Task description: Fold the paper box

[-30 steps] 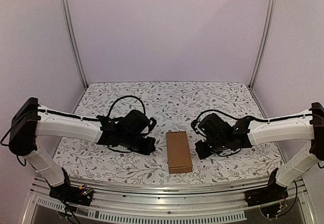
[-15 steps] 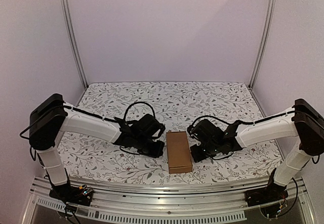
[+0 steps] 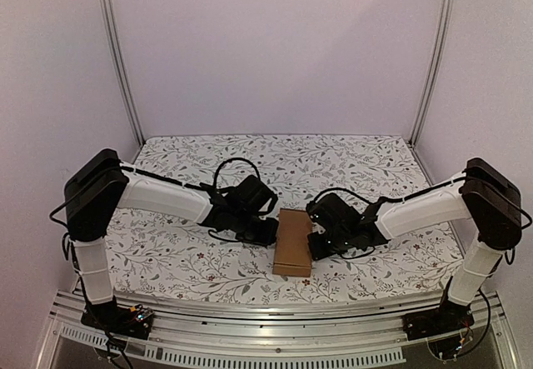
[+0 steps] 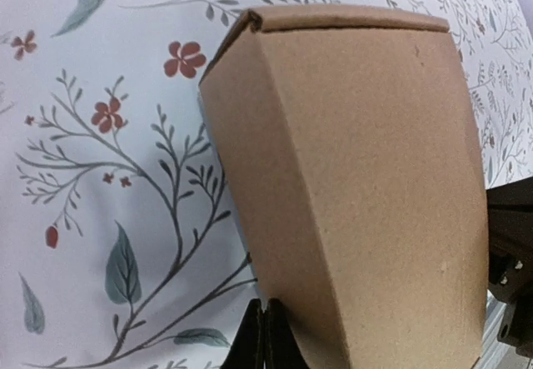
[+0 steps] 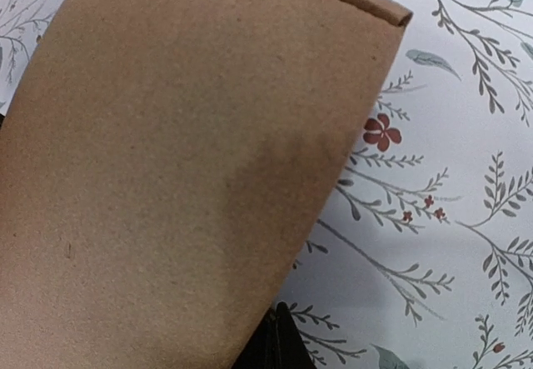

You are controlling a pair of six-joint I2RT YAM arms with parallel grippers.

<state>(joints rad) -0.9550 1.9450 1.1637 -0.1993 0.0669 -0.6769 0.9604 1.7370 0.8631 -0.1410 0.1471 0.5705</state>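
Paper box (image 3: 293, 242): plain brown cardboard folded shut into a narrow oblong. It lies flat near the front edge of the bench, midway between the two arms, with its long side running front to back.
Box contents: closed on every face that shows, so the inside cannot be seen.
Top view only: shows the whole outline of the box, and both arms bent inward from the sides with one claw at each long side.
Left wrist view only: shows the box (image 4: 358, 186) close up, with its top face, its left wall and the sharp fold between them. At the far end a flap edge overlaps the top and stands slightly proud at the left corner.
Right wrist view only: the top face (image 5: 183, 177) fills most of the picture, with a soft shadow across it. The far flap edge ends in a small raised corner over the cloth.
Left claw (image 3: 268, 232): clenched, fingertips pinched together and grasping nothing. It sits low on the bench, just at the foot of the box's left wall; whether it presses the wall cannot be told.
Right claw (image 3: 317, 244): clenched and empty too, with its tips meeting at the box's right edge. Its black body shows at the right margin of the left wrist view.
Bench (image 3: 358, 157): covered in white cloth printed with grey-green leafy sprigs and small red flowers.
Surround: pale walls, metal posts (image 3: 119, 61) at the back corners, and a metal rail (image 3: 266, 312) along the front.
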